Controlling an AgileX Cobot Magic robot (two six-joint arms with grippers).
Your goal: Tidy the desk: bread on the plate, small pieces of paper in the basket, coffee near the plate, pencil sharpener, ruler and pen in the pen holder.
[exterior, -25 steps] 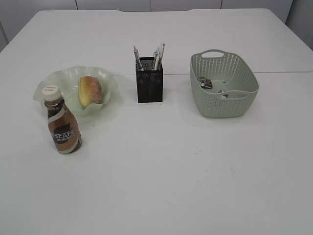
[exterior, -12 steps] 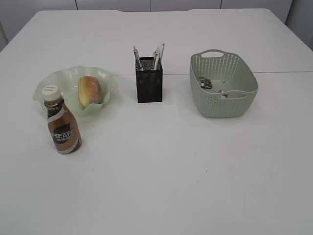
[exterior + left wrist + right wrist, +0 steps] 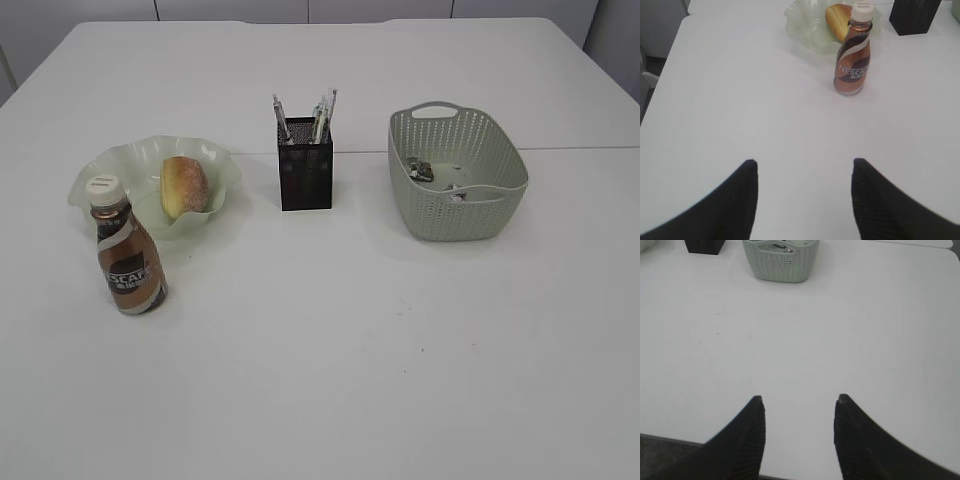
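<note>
The bread lies on the pale green wavy plate. The brown coffee bottle stands upright just in front of the plate; it also shows in the left wrist view. The black mesh pen holder holds several pens and a ruler. The green basket holds small paper pieces. The pencil sharpener is hidden. My left gripper is open and empty, well short of the bottle. My right gripper is open and empty near the table's front edge. Neither gripper shows in the exterior view.
The basket and a corner of the pen holder sit at the top of the right wrist view. The table's front edge lies under my right gripper. The table's left edge shows in the left wrist view.
</note>
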